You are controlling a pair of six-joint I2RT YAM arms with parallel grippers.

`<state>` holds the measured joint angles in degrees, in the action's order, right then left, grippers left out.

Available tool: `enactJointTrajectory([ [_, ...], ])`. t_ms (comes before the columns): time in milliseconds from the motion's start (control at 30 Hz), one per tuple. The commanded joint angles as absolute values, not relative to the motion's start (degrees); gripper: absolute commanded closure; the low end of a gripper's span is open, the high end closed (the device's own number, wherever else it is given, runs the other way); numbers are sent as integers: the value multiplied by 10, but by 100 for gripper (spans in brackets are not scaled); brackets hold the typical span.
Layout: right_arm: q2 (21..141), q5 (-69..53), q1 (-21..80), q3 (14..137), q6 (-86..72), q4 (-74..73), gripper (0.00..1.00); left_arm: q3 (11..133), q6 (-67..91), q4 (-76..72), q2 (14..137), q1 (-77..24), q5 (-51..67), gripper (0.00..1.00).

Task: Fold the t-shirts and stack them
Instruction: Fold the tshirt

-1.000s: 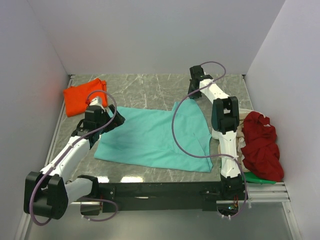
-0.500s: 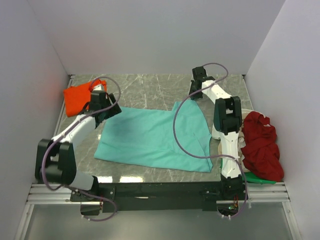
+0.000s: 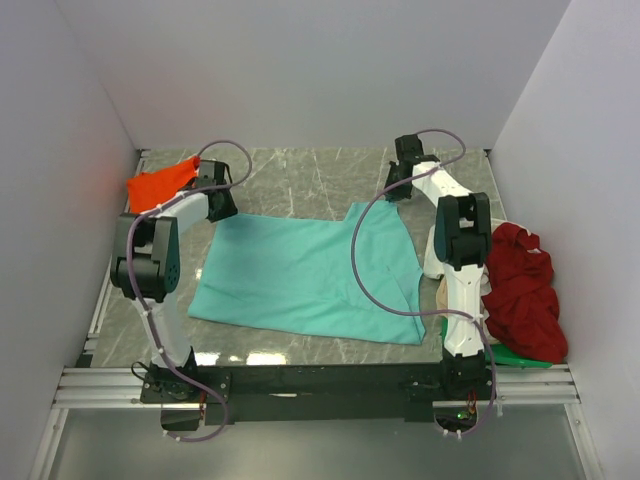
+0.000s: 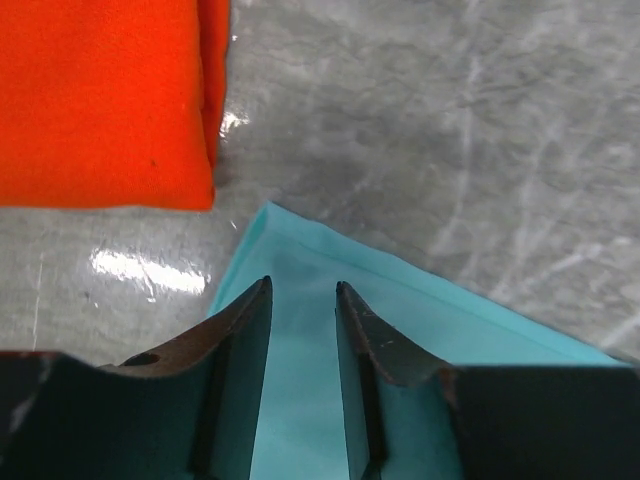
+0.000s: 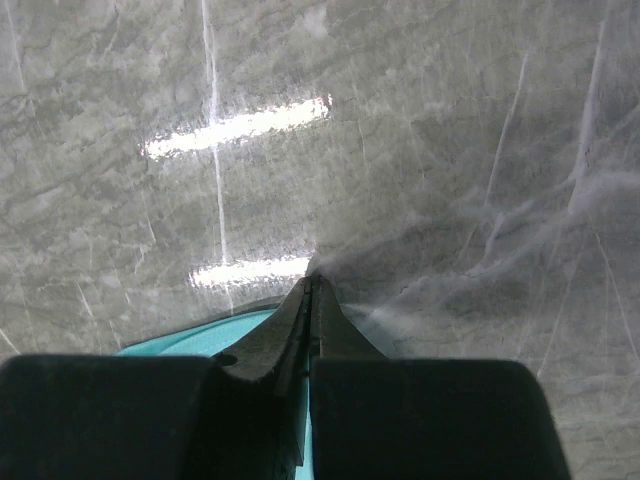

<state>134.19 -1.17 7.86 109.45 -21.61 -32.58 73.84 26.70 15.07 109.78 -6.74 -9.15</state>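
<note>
fig.: both arms reach to the far edge of the teal t-shirt [image 3: 300, 275], which lies spread flat mid-table [image 3: 300, 170]. its far-left corner sits near the orange t-shirt [image 4: 100, 100], and a dark red t-shirt [image 3: 520, 285] is heaped at the right edge.

likely faults, as judged from where i stand:
(a) the left gripper [image 4: 303, 300] hangs over the far-left corner, but the corner tip lies ahead of its fingers [image 4: 250, 330]. if it closes without coming down onto the cloth, it probably catches a thin edge or nothing, and the fold comes out skewed.
(b) the orange t-shirt is close on the left, so a sideways drift could snag or drag it.
(c) if one arm pulls before the other has a sure grip, the shirt twists instead of folding.

gripper states:
- left: the fingers are parted by a narrow gap with teal cloth showing between them and nothing clamped. i cannot tell whether the tips touch the cloth.
- right gripper [image 5: 310, 290]: the fingers are pressed together with no gap, tips over bare marble at the shirt's far edge, with teal showing beside the left finger. i cannot tell whether any cloth is pinched.
</note>
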Motion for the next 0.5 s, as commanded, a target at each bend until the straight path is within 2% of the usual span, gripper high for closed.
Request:
enactJointTrajectory([
  [0,1321,-20,73,1084,-217,-332,100,775,251,170,1116,-59,-103,61],
  [467,1327,-36,69,1085,-219,-330,100,812,235,166,1169,-47,-100,60],
])
